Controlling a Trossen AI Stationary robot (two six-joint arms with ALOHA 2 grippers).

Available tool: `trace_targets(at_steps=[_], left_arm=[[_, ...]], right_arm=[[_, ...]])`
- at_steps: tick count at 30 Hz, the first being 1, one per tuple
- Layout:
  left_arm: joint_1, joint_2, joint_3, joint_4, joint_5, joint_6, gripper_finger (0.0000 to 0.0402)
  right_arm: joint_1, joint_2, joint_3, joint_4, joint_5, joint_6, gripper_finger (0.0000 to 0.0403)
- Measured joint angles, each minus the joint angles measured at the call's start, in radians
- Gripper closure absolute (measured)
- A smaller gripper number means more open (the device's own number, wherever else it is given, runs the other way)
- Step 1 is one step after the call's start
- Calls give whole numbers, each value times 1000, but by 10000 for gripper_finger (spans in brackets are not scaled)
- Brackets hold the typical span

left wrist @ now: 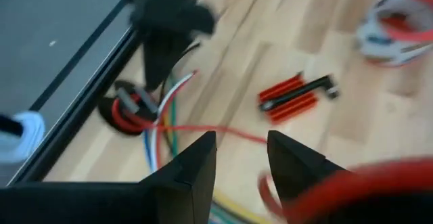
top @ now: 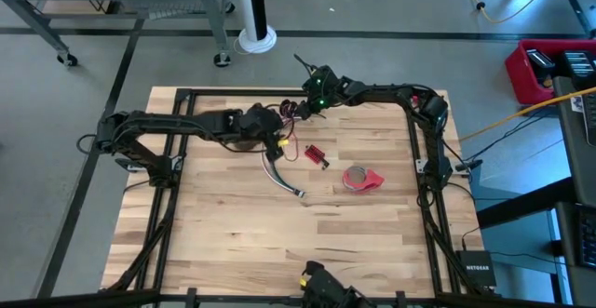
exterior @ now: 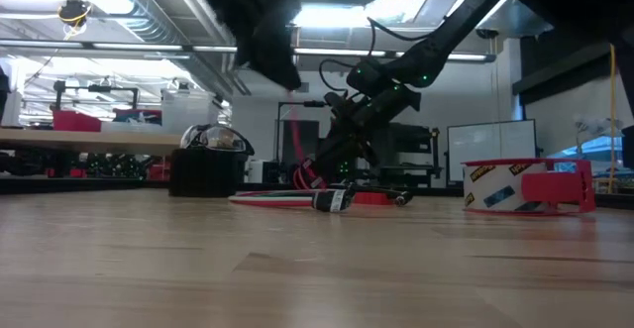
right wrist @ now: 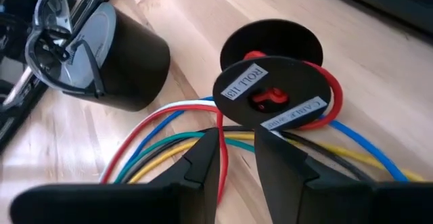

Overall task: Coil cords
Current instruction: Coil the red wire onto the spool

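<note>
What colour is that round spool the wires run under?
Black, with white labels and a red centre; the right wrist view shows it best.

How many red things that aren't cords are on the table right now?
2: the red finned block lies near the middle of the tabletop, and the red tape roll sits just to its right, slightly nearer the front edge. More could be hidden from view.

Crowded toward twelve o'clock on the table [top: 242, 252]: both arms, a black cylinder [right wrist: 122, 58], a spool [right wrist: 277, 88] and the cords [top: 279, 170] spilling toward centre. Just past centre toward three, a small red block [top: 316, 155] and a red tape roll [top: 361, 179]. Open bare wood from four round to eight.
</note>
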Motion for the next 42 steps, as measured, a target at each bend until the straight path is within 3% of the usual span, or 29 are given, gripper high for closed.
trace_targets(at_steps=[7, 11, 18, 21, 26, 30, 33, 39, 42], left_arm=[[56, 0, -59, -326, -23, -101, 277], [65, 1, -72, -382, 21, -202, 277], [15, 0, -71, -315, 171, -153, 277], [-4, 0, -71, -224, 123, -122, 277], [30, 7, -71, 8, -64, -94, 277], [121, 30, -70, 155, -65, -47, 277], [214, 68, -70, 200, -7, -73, 277], [376, 161, -70, 212, 283, -182, 277], [410, 208, -70, 254, 360, -196, 277]], right_arm=[[-1, 0, -1, -59, 0, 12, 306], [-1, 0, -1, -70, 0, 12, 306], [-1, -1, -1, -73, 0, 11, 306], [-1, -2, -1, -72, 0, 6, 306], [0, -2, -1, -70, 0, 4, 306], [0, -2, -1, -70, 0, 4, 306], [0, -2, -1, -72, 0, 4, 306], [0, -2, -1, -72, -1, 13, 306], [0, -2, -1, -71, -1, 14, 306]])
